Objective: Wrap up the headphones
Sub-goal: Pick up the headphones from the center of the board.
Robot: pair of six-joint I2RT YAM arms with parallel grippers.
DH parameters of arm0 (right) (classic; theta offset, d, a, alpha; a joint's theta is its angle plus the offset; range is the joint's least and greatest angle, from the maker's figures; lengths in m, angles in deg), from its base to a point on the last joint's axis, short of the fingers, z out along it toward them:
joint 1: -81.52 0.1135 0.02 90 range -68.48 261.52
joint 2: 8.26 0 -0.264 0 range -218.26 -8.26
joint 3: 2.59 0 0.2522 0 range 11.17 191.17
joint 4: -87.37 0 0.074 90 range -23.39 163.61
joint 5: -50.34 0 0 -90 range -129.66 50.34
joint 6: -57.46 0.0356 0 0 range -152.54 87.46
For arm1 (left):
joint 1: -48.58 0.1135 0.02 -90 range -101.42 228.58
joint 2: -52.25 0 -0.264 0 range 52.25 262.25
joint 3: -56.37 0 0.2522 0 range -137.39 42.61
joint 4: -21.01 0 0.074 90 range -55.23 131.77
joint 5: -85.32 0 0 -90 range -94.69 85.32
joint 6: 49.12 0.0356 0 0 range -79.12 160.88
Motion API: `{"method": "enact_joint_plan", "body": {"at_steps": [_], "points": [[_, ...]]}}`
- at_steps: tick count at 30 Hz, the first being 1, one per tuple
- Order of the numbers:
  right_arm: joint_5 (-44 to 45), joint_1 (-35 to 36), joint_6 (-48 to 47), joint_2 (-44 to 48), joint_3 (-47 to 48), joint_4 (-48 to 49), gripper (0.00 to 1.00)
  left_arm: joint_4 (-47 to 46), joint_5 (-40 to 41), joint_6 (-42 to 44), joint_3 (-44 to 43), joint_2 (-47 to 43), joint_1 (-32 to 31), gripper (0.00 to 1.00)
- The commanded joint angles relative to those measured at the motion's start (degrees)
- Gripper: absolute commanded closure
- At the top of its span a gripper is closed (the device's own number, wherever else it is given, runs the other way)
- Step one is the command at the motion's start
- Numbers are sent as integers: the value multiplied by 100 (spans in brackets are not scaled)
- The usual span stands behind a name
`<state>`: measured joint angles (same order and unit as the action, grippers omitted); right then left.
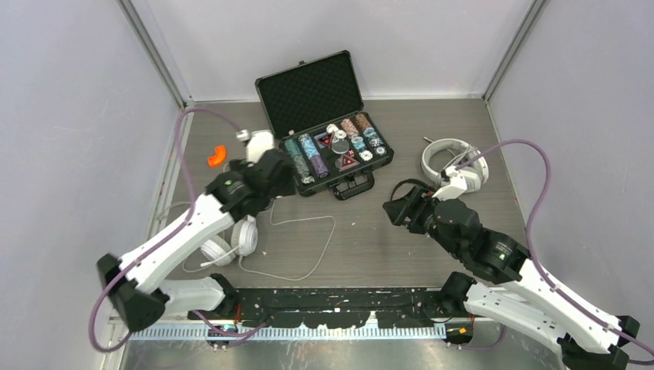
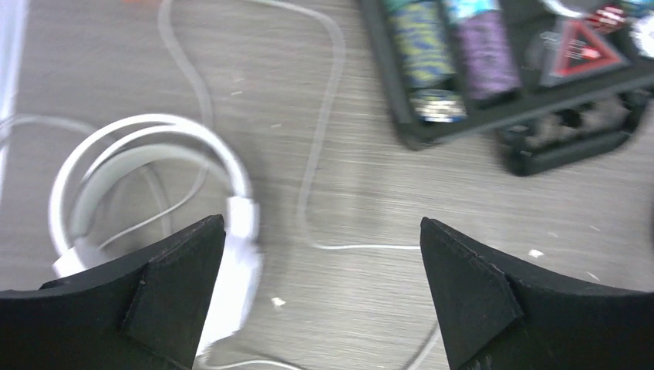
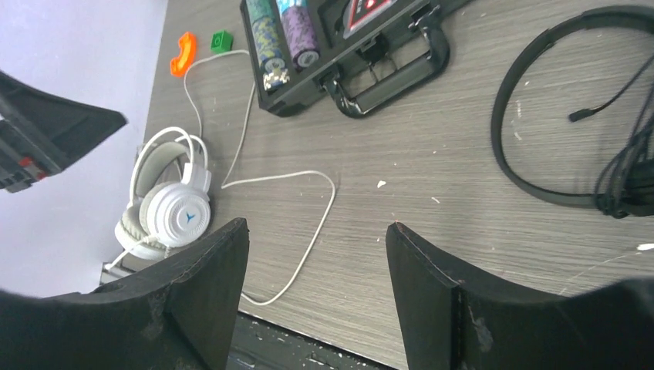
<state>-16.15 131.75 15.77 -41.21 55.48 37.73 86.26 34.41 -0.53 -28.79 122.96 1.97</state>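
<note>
White round-cup plastic headset [image 3: 179, 214] lies flat, thin white cable [image 3: 278, 176] sprawled loose; left gripper [image 2: 320, 231] and right gripper [image 3: 316, 231] gape empty.

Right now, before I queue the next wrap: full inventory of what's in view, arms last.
white round-cup headphones: 1, white, table's left, beside the left arm
loose white cord: 1, white, trailing right of those headphones
slim black on-ear headset: 1, black, near the right gripper
bulky white-grey over-ear headphones: 1, white-grey, far right
open black hard case: 1, black, back centre
poker chip stacks: several rows, mixed colours, inside the case
orange curved piece: 1, orange, far left
small green block: 1, green, beside the orange piece
left gripper: open, empty
right gripper: open, empty
</note>
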Motion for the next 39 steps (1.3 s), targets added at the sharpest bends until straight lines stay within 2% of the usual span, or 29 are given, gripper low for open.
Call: {"method": "enact_joint_plan", "body": {"at_steps": [1, 5, 8, 13, 18, 21, 26, 28, 35, 39], "points": [[-323, -3, 126, -215, -69, 626, 30, 755, 5, -298, 664, -977, 799, 2], [-299, -1, 192, -142, -272, 943, 30, 613, 36, 225, 1232, -1305, 1733, 6], [-286, -3, 156, -90, -250, 957, 30, 386, -620, 478, 1589, -1138, 2356, 8], [-316, 3, 126, -27, -178, 815, 30, 21, -1210, 571, 1976, -609, 2724, 11], [-268, -2, 178, 155, -299, 788, 30, -142, -1640, 466, 2104, -227, 2735, 16], [-217, -1, 165, 192, -317, 777, 30, -209, -2106, 400, 2182, -127, 2727, 26], [-184, -4, 103, 120, -245, 731, 30, -426, -3094, 132, 2365, -218, 2647, 52], [-180, 3, 112, 69, -255, 760, 30, -534, -3342, -32, 2378, -314, 2543, 60], [-302, 4, 252, -393, -152, 811, 30, -1516, -4151, -959, 2445, -611, 2254, 63], [-359, 1, 432, -812, -25, 810, 30, -1650, -4007, -1059, 2376, -740, 2226, 51]]}}
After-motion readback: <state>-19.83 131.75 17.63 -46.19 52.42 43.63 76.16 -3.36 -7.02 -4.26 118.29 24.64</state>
